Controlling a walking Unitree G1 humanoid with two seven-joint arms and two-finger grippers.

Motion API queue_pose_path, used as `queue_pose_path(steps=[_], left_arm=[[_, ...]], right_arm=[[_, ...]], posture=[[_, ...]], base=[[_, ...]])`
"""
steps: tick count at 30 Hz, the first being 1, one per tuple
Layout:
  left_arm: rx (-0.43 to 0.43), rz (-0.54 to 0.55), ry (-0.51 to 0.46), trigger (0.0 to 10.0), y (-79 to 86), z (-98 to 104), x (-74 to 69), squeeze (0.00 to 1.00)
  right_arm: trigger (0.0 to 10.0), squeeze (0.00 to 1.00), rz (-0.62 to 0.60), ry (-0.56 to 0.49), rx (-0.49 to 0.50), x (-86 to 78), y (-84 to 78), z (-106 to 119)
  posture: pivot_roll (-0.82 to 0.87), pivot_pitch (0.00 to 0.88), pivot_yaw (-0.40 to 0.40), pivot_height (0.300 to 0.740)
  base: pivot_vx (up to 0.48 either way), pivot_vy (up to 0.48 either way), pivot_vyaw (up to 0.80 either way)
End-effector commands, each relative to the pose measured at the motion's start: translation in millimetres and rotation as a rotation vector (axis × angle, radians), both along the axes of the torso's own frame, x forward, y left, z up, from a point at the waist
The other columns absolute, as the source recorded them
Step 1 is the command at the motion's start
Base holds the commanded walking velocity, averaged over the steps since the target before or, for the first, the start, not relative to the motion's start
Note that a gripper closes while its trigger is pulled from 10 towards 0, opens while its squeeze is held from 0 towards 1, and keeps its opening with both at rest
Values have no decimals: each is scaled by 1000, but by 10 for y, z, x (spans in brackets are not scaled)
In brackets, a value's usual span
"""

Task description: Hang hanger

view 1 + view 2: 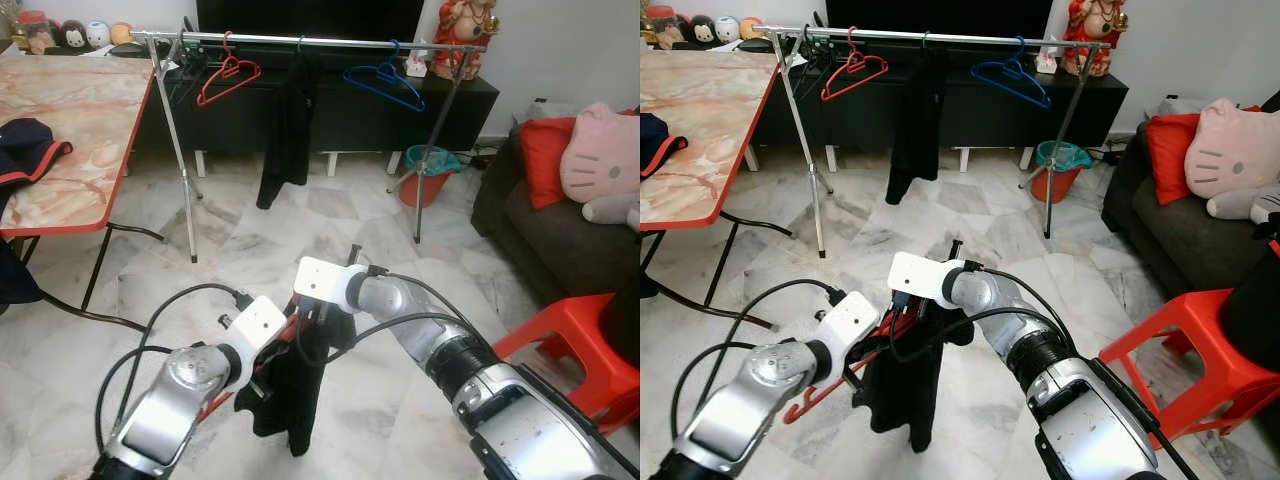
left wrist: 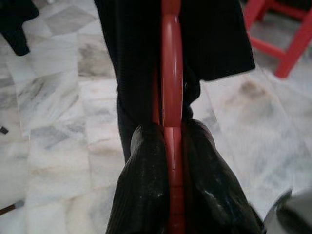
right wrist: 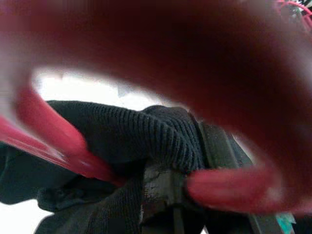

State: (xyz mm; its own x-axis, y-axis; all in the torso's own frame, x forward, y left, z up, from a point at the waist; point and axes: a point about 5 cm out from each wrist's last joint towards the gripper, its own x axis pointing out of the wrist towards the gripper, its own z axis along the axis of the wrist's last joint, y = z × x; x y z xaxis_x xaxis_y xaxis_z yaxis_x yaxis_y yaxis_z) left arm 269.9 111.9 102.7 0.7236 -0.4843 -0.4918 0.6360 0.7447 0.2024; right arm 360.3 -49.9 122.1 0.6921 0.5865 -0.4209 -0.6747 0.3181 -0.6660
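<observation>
Hangers: at least four, one red (image 1: pixel 810 400) carrying a black garment (image 1: pixel 902 385) low in front of the robot, one red (image 1: pixel 228 80), one blue and one with a black garment between them on the rack (image 1: pixel 300 41). Left gripper (image 2: pixel 170 146) clamps the held hanger's bar; right gripper (image 1: pixel 930 305) is at its top, grip unclear. Table (image 1: pixel 70 150) sits left, sofa (image 1: pixel 540 230) and red stool (image 1: pixel 570 340) right.

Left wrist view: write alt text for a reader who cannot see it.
The left gripper is shut on a red hanger, its two black fingers pinching the plastic. A black garment drapes over the hanger above a marble floor.
</observation>
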Motion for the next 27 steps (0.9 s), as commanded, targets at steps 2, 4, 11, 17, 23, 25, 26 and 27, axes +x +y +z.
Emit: queue_pose_path(steps=[2,4,11,17,23,25,26,27], left_arm=[[-36,35,-46,10000,-105,86,87,0],[-39,50,-50,10000,-117,84,103,0],[-44,136,-84,10000,-127,100,186,0],[-38,229,-123,10000,-72,96,235,0],[-49,280,-160,10000,-20,144,261,0],[-50,288,-167,10000,-13,145,273,0],[-52,293,-171,10000,-11,147,278,0],[-54,298,-173,10000,-10,148,281,0]], right_arm=[[10000,0,71,-27,92,-53,189,154],[10000,0,71,-22,100,-62,193,156],[10000,0,8,-3,117,-60,143,141],[10000,0,-196,42,259,-28,-4,142],[10000,0,-344,112,365,-51,-221,56],[10000,0,-381,145,411,-70,-259,49],[10000,0,-399,157,433,-79,-278,46],[10000,0,-416,165,448,-88,-294,46]], posture=[[118,4,-149,740],[118,4,-149,740],[113,4,-147,740],[113,6,-149,740],[114,7,-150,740],[107,7,-150,740],[107,7,-150,740],[107,7,-150,740]], base=[[0,0,0],[0,0,0],[0,0,0],[0,0,0],[0,0,0],[0,0,0],[0,0,0],[0,0,0]])
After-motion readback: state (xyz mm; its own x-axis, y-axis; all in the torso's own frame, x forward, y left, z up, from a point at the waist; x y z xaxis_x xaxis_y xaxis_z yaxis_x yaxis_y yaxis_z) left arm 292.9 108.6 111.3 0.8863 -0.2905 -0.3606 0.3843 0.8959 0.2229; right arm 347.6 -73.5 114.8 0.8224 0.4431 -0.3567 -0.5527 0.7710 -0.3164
